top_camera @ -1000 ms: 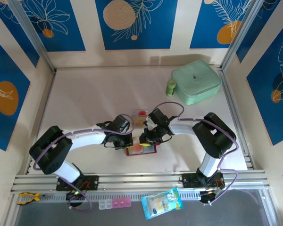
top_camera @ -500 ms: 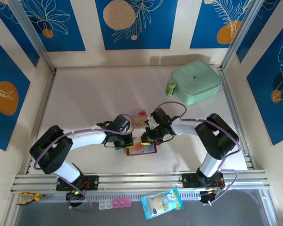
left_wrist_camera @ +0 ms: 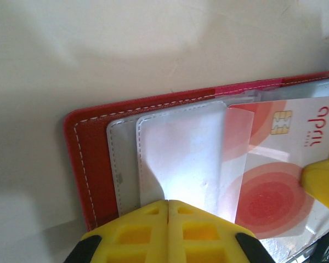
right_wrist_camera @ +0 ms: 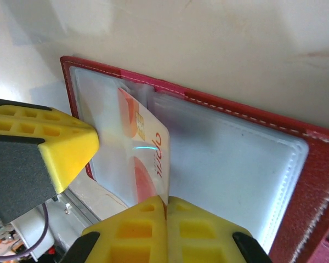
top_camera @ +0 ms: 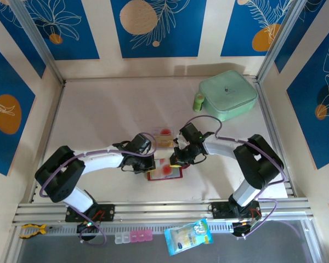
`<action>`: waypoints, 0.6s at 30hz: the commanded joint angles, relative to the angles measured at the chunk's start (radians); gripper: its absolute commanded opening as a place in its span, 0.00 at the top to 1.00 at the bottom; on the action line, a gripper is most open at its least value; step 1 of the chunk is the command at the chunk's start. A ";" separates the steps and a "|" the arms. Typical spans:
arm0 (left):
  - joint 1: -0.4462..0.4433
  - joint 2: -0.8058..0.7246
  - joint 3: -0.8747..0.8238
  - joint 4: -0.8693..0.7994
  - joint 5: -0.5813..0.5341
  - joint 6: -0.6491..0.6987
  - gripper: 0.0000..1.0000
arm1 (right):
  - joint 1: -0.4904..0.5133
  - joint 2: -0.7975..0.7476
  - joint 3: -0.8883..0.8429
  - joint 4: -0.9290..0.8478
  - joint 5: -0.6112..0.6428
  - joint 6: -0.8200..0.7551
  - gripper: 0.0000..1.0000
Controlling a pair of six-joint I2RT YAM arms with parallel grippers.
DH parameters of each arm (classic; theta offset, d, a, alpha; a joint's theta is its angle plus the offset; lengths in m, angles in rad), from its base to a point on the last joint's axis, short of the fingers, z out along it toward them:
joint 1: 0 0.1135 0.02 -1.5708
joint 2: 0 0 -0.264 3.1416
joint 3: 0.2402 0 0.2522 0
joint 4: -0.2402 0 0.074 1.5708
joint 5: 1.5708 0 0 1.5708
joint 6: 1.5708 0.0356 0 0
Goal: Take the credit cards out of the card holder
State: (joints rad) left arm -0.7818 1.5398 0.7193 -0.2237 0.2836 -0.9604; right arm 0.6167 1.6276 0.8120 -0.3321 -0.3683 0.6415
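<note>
At the bottom of the top view, on the near rail, a blue and yellow packet (top_camera: 188, 236) is seen beside a pink and white compartment strip (top_camera: 132, 236); the print on the packet is too small to be read, and what the strip holds cannot be told.

Just beyond the arm bases, the red card holder (top_camera: 175, 176) lies open and flat on the table (top_camera: 98, 120), low in the middle of the frame. Its clear pockets (left_wrist_camera: 175, 148) are shown in the left wrist view. One pocket holds the whitish card (left_wrist_camera: 274, 181), which is drawn partly out. A gold chip, red-pink circles and red lettering are printed on the card; the lettering cannot be read with certainty.

The left gripper (left_wrist_camera: 168, 211) has its jaws closed together, tips on a clear pocket; whether anything is pinched cannot be told. The right gripper (right_wrist_camera: 165, 205) is closed on the corner of the whitish card.

Just past the holder, a tan card (top_camera: 164, 140) with a red mark lies on the table.

At the upper right, a mint-green case (top_camera: 228, 96) is closed, with a small green bottle (top_camera: 198, 101) just beside it.
</note>
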 commanded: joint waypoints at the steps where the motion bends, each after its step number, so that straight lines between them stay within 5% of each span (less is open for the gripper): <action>1: -0.006 0.013 -0.017 -0.053 -0.009 0.007 1.00 | -0.004 -0.028 0.034 -0.116 0.050 -0.045 0.95; 18: -0.006 0.007 -0.021 -0.039 -0.007 0.008 1.00 | 0.053 -0.016 0.135 -0.256 0.147 -0.059 0.96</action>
State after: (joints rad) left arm -0.7818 1.5394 0.7193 -0.2207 0.2871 -0.9604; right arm 0.6590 1.6108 0.9188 -0.5114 -0.2584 0.5907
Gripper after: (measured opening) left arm 0.060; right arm 0.048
